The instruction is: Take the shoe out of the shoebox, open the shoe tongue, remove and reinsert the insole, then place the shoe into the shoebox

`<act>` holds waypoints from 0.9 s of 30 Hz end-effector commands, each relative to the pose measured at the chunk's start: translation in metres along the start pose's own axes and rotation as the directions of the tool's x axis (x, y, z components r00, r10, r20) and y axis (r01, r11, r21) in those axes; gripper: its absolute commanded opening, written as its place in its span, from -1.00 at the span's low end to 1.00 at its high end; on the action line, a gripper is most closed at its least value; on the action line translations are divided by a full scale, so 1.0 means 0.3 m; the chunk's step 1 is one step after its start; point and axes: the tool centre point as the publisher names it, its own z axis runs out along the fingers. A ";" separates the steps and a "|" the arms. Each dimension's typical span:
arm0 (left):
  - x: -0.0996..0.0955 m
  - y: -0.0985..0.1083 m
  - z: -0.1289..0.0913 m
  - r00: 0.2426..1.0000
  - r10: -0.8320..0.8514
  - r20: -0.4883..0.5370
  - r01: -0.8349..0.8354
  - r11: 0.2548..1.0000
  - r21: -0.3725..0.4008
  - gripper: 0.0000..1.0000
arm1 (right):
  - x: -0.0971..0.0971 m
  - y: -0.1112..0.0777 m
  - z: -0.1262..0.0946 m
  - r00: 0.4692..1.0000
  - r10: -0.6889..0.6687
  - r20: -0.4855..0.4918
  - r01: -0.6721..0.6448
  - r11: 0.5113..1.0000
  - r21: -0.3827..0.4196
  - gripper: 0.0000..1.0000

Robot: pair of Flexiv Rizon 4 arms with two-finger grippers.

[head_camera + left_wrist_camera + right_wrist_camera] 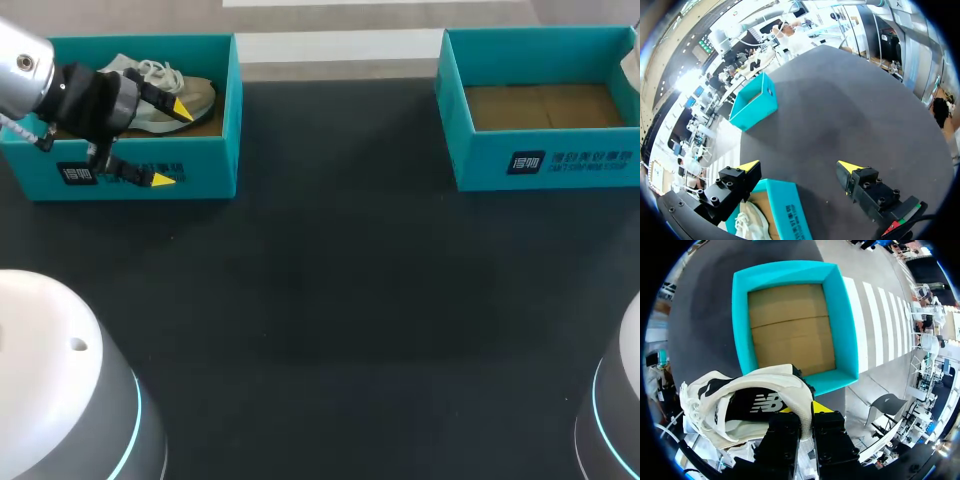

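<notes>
My right end effector (pixel 804 409) grips a white shoe (pixel 740 400); my left end effector (pixel 171 144) is spread wide.

The white shoe hangs by its collar edge, pinched between both right fingers, above the empty right shoebox (pixel 840 315) on the dark worktop (pixel 330 300). My left fingers hover well above the left shoebox (pixel 215 150), neither tip inside. A second shoe (pixel 165 95) lies in that box.
</notes>
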 end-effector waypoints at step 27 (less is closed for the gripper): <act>0.000 0.000 0.002 1.000 0.001 -0.001 -0.001 1.000 -0.002 1.00 | 0.115 -0.111 0.004 0.125 0.988 -0.095 -0.987 0.134 0.090 -1.00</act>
